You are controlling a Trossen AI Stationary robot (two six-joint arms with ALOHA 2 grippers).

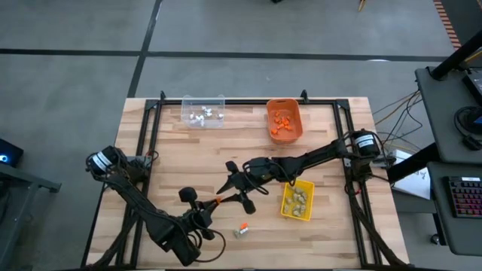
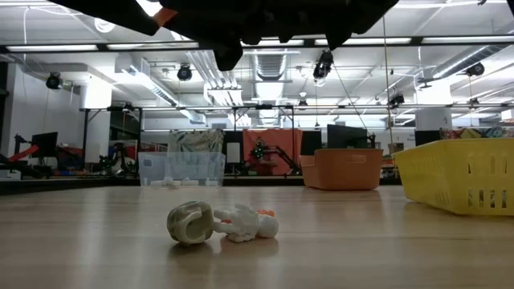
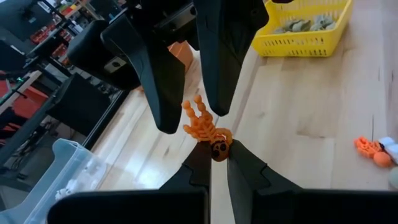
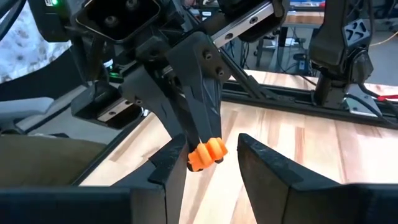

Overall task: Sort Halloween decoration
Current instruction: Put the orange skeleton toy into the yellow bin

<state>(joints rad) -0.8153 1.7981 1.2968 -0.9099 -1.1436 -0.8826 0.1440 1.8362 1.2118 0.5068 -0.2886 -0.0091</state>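
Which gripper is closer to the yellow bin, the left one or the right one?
The right. The right gripper hangs open just left of the yellow bin in the high view. The left gripper, shut on an orange skeleton trinket, meets it from farther away.

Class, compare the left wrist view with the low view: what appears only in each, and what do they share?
Left wrist only: the black face of the orange skeleton trinket in the left gripper, between the right gripper's open fingers. Low view only: the ceiling lights. Shared: both grippers, tan-grey skull trinket, yellow bin, clear bin, orange bin, white-and-orange trinket.
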